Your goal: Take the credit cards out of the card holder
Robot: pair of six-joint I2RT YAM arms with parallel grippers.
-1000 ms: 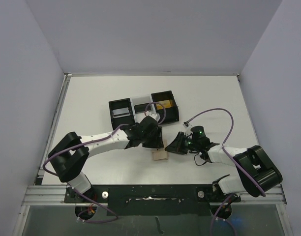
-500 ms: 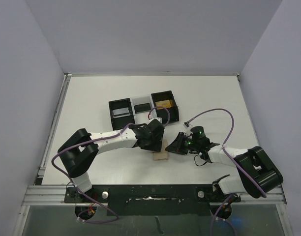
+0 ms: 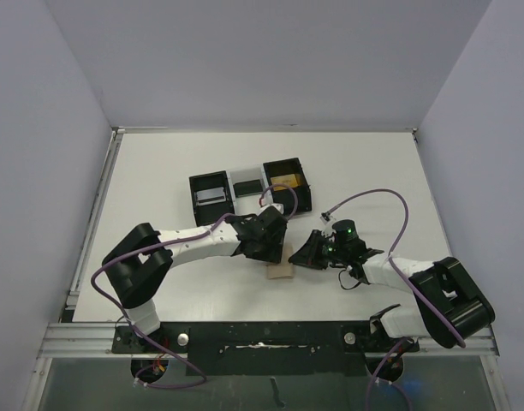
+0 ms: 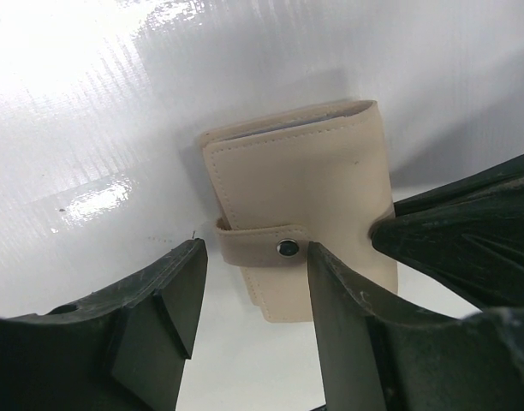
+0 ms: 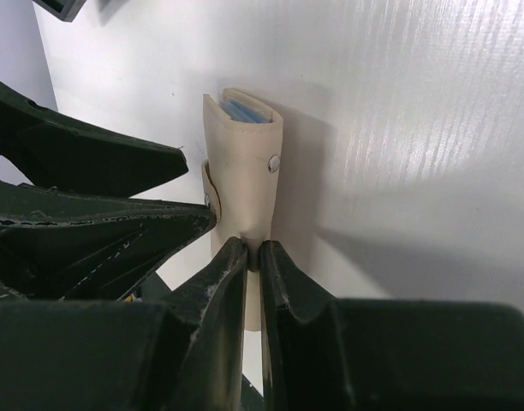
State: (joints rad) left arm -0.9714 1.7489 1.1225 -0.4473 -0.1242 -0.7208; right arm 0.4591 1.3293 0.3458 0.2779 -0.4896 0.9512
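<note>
The tan card holder (image 3: 279, 271) rests on the white table between both grippers, its snap strap (image 4: 264, 249) fastened. My right gripper (image 5: 253, 253) is shut on the holder's (image 5: 245, 163) near edge. Light blue credit cards (image 5: 239, 110) show as thin edges in its far open end. My left gripper (image 4: 253, 295) is open just above the holder (image 4: 305, 193), with the strap's end and snap between its fingertips. In the top view the left gripper (image 3: 276, 251) meets the right gripper (image 3: 300, 256) over the holder.
A black-and-white three-compartment tray (image 3: 250, 174) stands behind the grippers, with a grey card (image 3: 209, 195) in its left bin and a yellow item (image 3: 286, 180) in its right bin. The right arm's purple cable (image 3: 373, 195) loops above the table.
The left arm has lowered and turned its gripper over the card holder, and its elbow has shifted right. The right gripper has kept its grip in place.
</note>
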